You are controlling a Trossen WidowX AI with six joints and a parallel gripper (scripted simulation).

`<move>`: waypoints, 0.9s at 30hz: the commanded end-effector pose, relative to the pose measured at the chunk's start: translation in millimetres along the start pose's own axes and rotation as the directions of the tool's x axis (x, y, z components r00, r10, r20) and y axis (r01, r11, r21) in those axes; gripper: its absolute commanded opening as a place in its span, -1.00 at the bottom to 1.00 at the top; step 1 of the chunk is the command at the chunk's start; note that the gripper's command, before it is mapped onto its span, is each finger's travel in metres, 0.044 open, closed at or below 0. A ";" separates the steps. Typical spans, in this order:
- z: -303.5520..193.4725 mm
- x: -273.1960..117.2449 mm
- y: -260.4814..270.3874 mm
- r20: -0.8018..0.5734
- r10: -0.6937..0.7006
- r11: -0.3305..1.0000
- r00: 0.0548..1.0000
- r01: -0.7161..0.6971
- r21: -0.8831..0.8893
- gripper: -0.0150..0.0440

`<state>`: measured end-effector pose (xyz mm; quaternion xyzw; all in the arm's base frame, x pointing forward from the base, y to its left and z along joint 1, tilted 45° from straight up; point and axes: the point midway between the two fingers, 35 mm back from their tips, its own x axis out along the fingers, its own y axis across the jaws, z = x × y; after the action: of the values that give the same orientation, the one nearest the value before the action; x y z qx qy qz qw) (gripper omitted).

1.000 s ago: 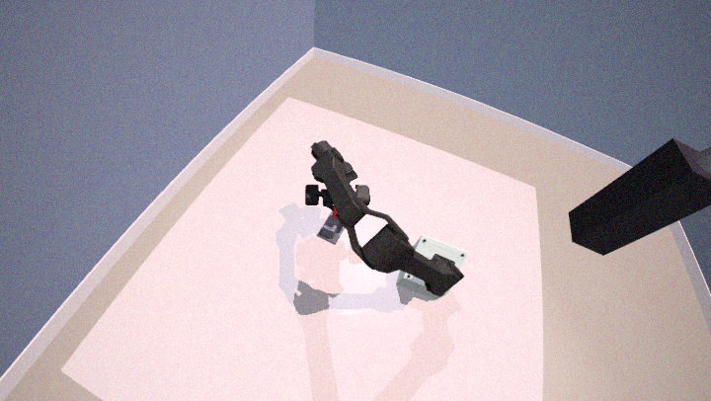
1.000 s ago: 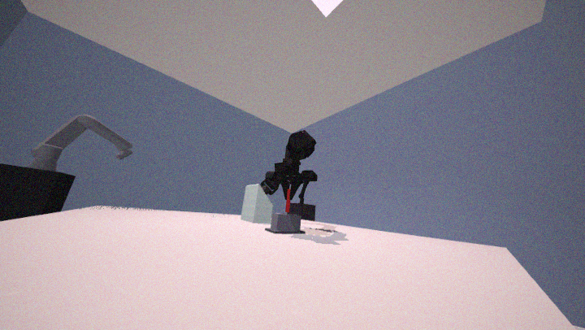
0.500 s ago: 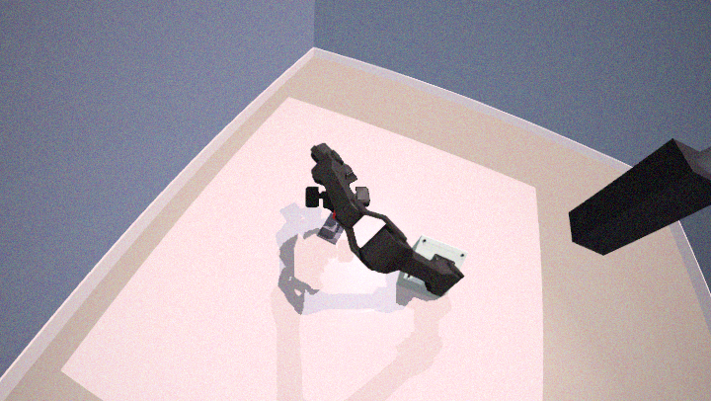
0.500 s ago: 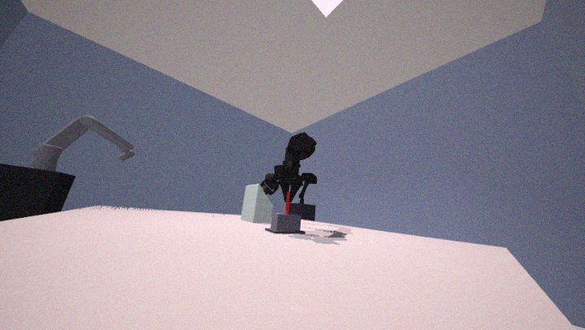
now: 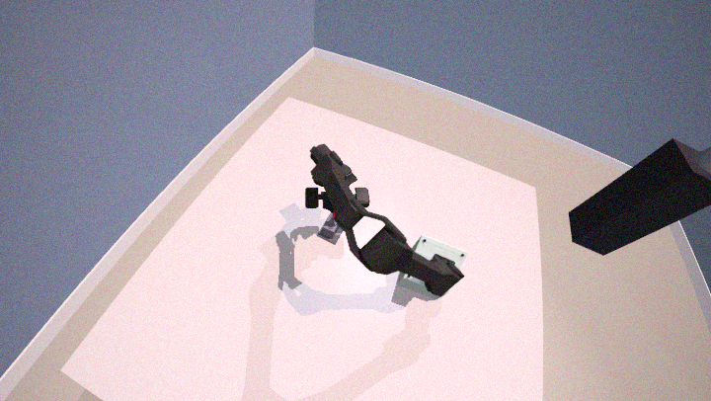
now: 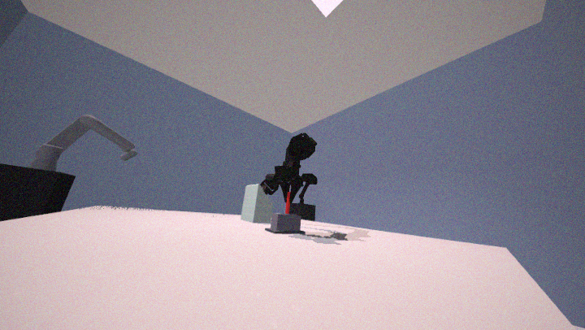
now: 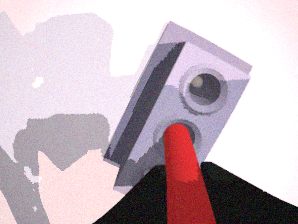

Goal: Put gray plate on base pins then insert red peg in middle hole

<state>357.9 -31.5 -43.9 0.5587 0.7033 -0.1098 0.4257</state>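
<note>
Red, bright red, that's the peg pinched in the jaws of the gripper, held upright with the fingers closed hard on its upper part. From the wrist view its lower tip sits right at the middle hole of the gray plate; whether the tip is already inside the hole or just touching its rim, I cannot tell from here. Just beyond that middle hole, farther from the gripper, there's a second round opening in the plate with something dark in it.

From the side, the peg stands vertical, and below it is the gray block of plate and base, resting on the pale pink mat. Most of the peg's length shows above the plate's top face.

Moving out from the plate: the dark arm bends over it from above, and from the top view only a sliver of red peeks past the arm's wrist, with the plate half hidden underneath. Behind the plate, on the arm's mounting side, sits a pale green block. Shadows of the arm spread across the mat beside the plate.

Well away from the plate, at the table's edge, a black box sits, and a light gray arm rises from it.
</note>
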 end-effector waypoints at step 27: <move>-0.2 -0.1 0.0 -0.001 0.000 1.000 1.000 0.000 0.001 0.02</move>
<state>357.7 -31.2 -43.9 0.5589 0.7031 -0.1099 0.4257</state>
